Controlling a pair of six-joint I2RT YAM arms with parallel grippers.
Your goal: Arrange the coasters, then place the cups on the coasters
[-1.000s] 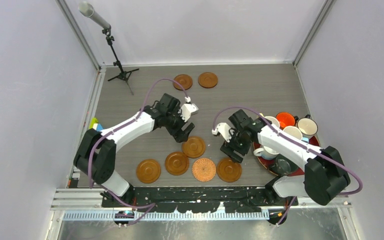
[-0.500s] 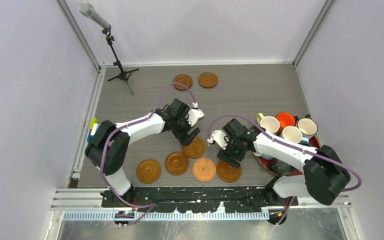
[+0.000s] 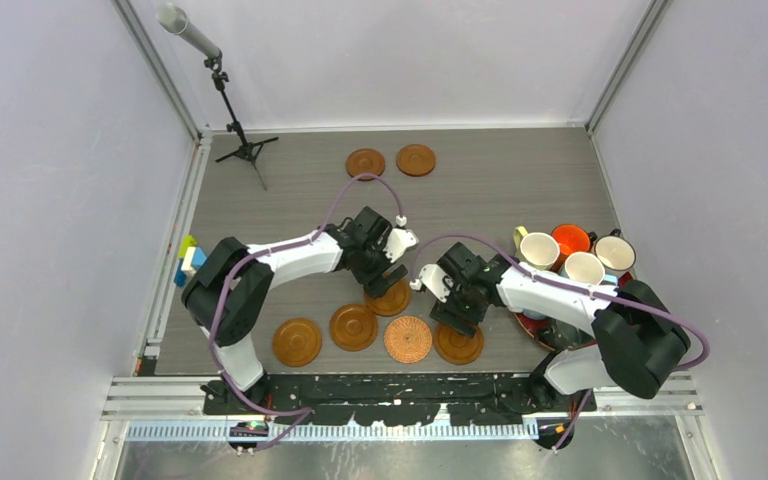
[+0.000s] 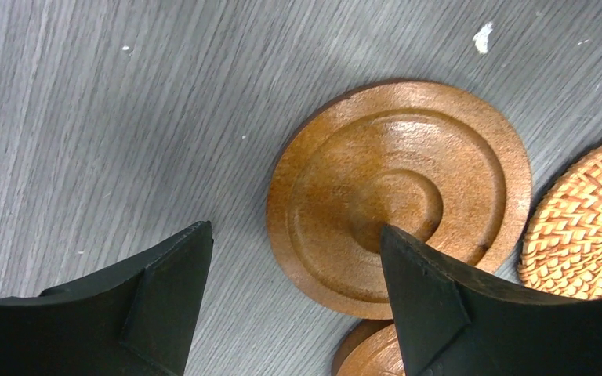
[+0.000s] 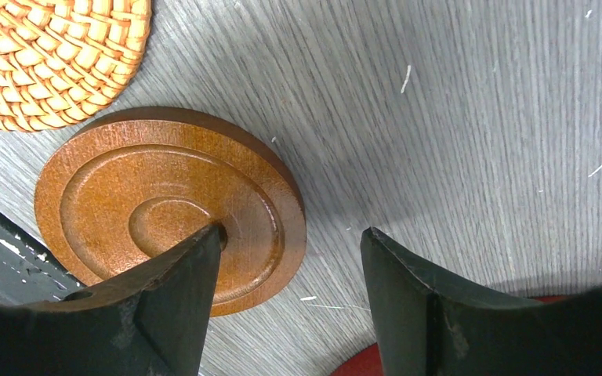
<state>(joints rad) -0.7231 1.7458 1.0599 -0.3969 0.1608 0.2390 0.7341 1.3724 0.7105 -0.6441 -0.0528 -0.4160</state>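
Now the left pincer (image 4: 291,235) and the right pincer (image 5: 290,235) stand apart, each with one finger above a round brown wooden coaster (image 4: 400,188); closing may push the left one's disc into the woven orange coaster (image 4: 588,219) at its 3 o'clock.

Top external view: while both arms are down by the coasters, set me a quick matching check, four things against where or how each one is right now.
Things
1. woven coaster
2. orange mug
3. left gripper
4. microphone stand

Places or states
a. far-left corner of the table
b. among the other mugs, at the right
c. near row, wooden coasters on both sides
d. open, over a wooden coaster

Pairs: 1-c, 2-b, 3-d, 4-a
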